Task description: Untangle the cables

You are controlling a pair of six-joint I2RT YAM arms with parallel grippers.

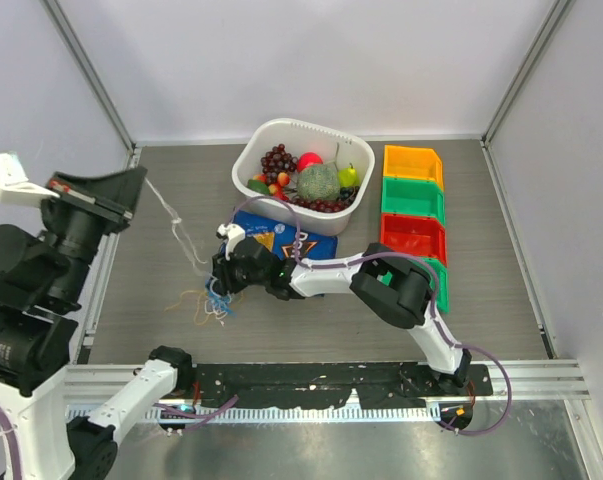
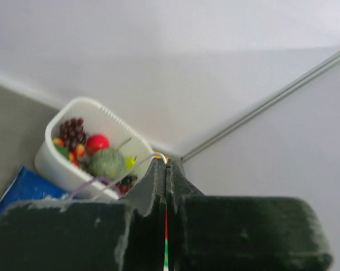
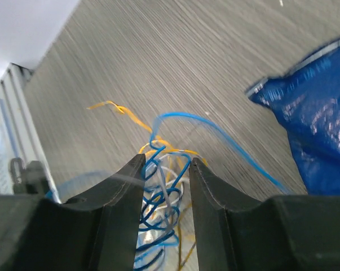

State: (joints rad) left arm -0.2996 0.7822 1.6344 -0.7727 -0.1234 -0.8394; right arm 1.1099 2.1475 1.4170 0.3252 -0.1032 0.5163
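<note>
Cables: the yellow, white and blue cables (image 1: 209,300) lie as a loose knot on the counter (image 1: 321,325), just in front of the blue bag (image 1: 281,232) and near the white basket (image 1: 256,150) of fruit.
White cable: one strand, the white cable (image 1: 176,225), climbs from the knot up and left to my left tool (image 1: 141,180). I judge it is held high to draw that strand clear of the others.
Left tool: pressed tight together, with the white cable pinched at its tips.
Left arm pose: raised well above the left edge of the counter. Its wrist is tilted so its camera looks at the basket and the back wall.
Right tool: my right tool (image 3: 167,164) sits low over the knot with a narrow gap between its fingers. Blue, white and yellow loops lie in that gap, and I see nothing clamped.
Right arm pose: reaching across from the right base, bent at the elbow, with the wrist pointing down and left beside the bag.
Why placed so: I judge the right tool is set to pin or take the blue loops while the left pulls the white away.
Risk: if the right closes on the white strand too, the knot may only tighten.
</note>
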